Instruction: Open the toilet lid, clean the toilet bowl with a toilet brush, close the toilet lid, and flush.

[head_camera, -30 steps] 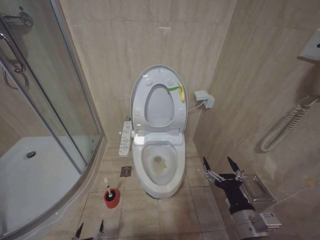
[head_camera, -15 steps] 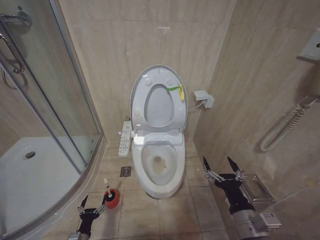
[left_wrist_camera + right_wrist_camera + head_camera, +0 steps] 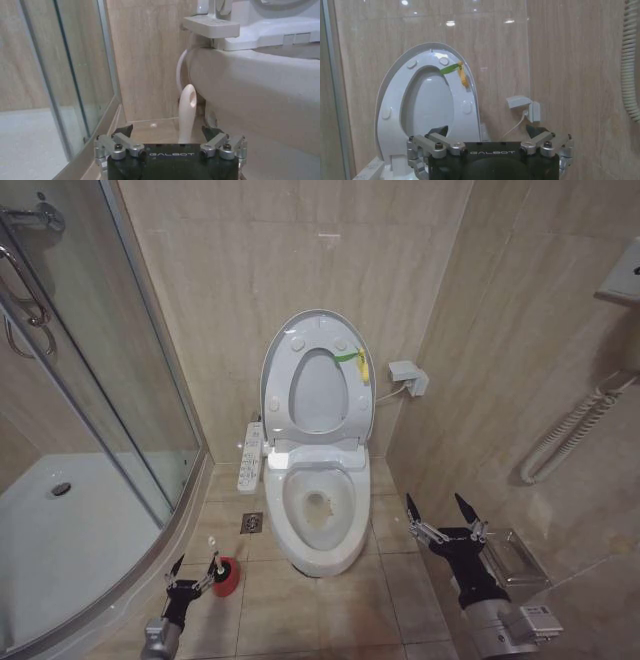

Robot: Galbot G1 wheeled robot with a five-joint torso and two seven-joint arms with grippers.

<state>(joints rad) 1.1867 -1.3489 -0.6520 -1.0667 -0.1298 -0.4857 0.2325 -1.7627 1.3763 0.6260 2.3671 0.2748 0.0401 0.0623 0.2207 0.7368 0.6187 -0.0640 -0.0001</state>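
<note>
Change: the left hand (image 3: 196,574) has moved forward across the floor tiles and now nears the toilet brush (image 3: 214,564); the right hand (image 3: 443,514) has stayed put.
Left hand: fingers spread wide, just short of the thin white handle (image 3: 187,112), not closed on it.
Right hand: fingers wide, holding nothing, hanging right of the toilet bowl (image 3: 318,510).
Writing: "GALBOT" on both hand bodies in the wrist views.
Red cup holder (image 3: 226,576): on the floor left of the bowl, the brush standing in it.
Toilet lid (image 3: 316,375): raised upright against the wall, the seat up with it.
Bowl contents: brownish staining around the drain.
</note>
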